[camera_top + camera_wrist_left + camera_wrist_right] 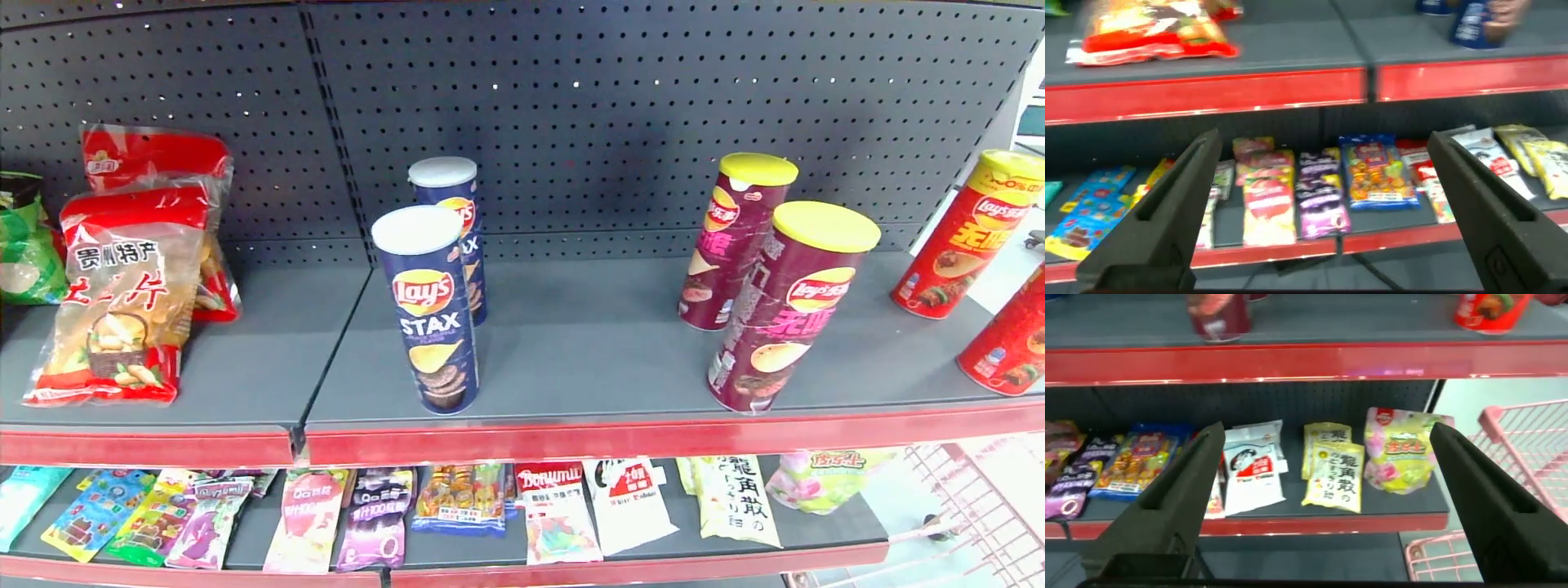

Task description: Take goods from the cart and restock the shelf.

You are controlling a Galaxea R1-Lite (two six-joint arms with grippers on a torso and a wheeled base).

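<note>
The grey upper shelf (588, 343) with a red front edge carries two blue chip cans (426, 310), two purple cans with yellow lids (788, 306) and two red cans (963, 237). A pink wire cart (980, 506) stands at the lower right, and its corner (1527, 457) also appears in the right wrist view. My left gripper (1324, 137) is open and empty in front of the lower shelf, below the blue can (1478, 20). My right gripper (1327, 426) is open and empty, facing the lower shelf's right end beside the cart.
Red snack bags (122, 294) and a green bag (28, 245) lean at the upper shelf's left end. Several flat candy packets (457, 498) lie along the lower shelf (816, 531). Bare shelf board lies between the blue and purple cans.
</note>
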